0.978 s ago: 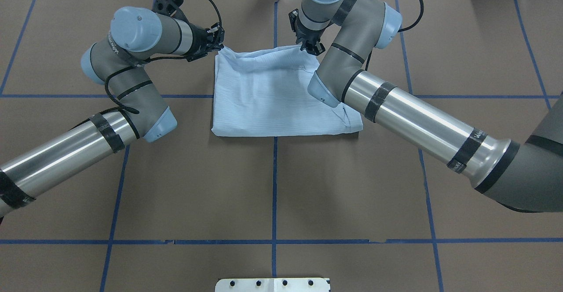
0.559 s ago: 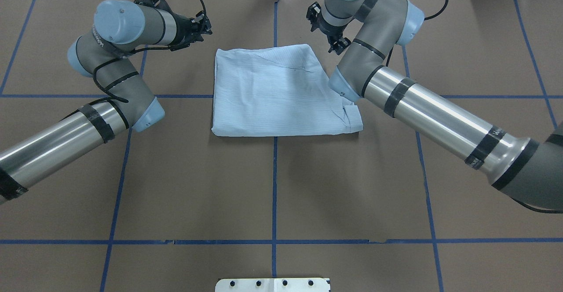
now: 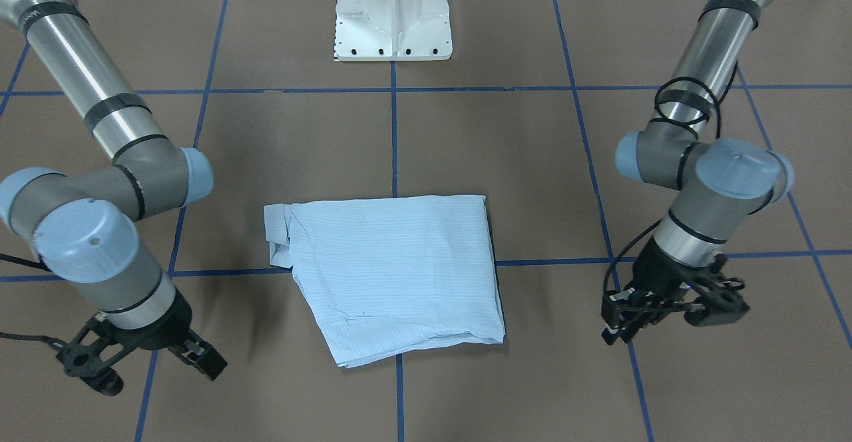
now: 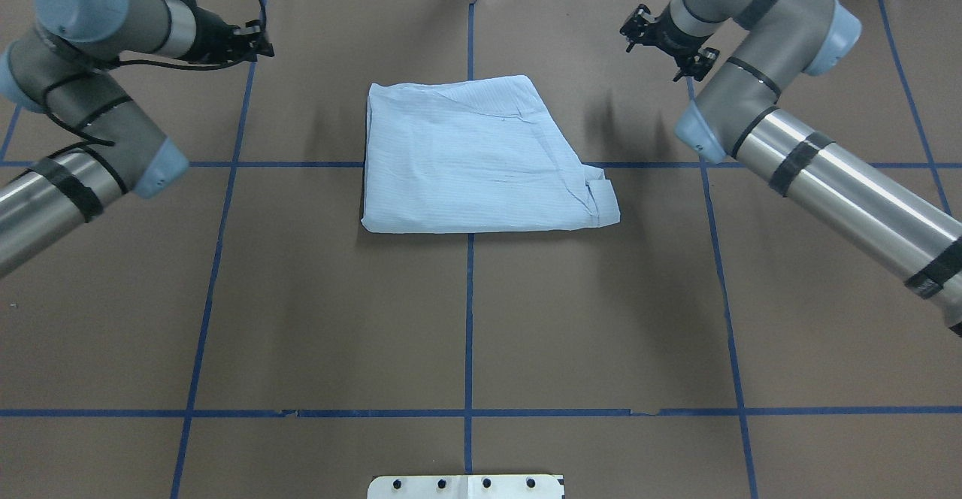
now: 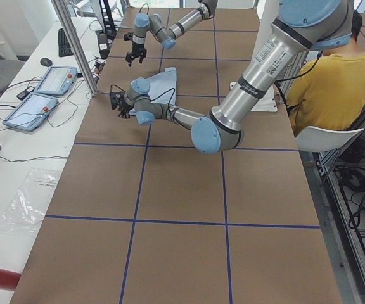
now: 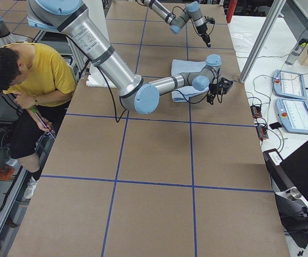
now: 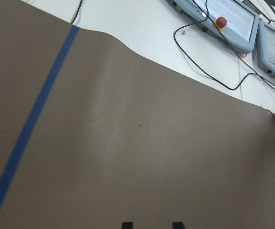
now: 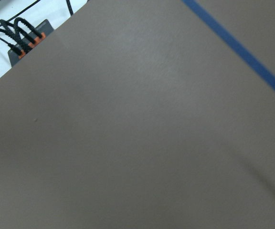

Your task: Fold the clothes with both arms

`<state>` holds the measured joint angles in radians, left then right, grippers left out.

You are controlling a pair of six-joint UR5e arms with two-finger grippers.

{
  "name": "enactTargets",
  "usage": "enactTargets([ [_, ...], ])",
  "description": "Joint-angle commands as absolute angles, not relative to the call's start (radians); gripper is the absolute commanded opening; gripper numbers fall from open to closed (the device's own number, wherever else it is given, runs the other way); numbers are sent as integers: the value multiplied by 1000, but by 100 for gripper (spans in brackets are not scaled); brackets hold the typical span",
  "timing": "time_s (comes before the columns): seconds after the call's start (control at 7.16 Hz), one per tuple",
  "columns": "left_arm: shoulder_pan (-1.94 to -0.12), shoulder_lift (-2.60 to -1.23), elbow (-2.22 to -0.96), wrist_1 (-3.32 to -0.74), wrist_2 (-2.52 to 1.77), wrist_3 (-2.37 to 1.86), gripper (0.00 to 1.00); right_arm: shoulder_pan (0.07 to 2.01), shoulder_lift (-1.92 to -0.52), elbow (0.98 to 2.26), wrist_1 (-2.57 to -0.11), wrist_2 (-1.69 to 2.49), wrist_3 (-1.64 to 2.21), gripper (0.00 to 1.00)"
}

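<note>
Light blue shirt folded into a flat packet, lying at centre of the brown table, left gripper off to its side over bare table, fingertips apart, holding nothing, right gripper off the opposite side, clear of cloth, jaw spacing cannot be told.

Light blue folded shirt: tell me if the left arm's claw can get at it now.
Probably yes. The left claw hovers open beside the light blue folded shirt, with only bare brown table between them.

Both arms are silver tubes with grey elbows, light-blue joint caps, black bands and looping black cables.
</note>
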<state>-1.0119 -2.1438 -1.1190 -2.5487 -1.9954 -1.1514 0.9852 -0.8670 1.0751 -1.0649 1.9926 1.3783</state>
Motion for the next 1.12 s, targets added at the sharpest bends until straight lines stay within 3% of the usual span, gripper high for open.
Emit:
enactTargets([
  [0.0,-1188,-2027,-1172,-2540,-2221,-862,43,1124,-1007,1121,-1071,2070,971,100],
  [0.14,-1233,-1932,-1263,-2527,-2270,-792,51,1206,-1069,1130,-1072,2148,850,100],
  [0.28,-1277,-1864,-1351,-2475,-2328,-744,100,1289,-1139,1135,-1072,2225,683,100],
  [0.56,-1380,-1760,-1428,-2362,-2368,-508,100,1435,-1190,1172,-1238,2297,398,100],
  [0.98,-1428,-1637,-1631,-2037,-2373,-259,100,1515,-1259,1513,-1773,2379,85,100],
])
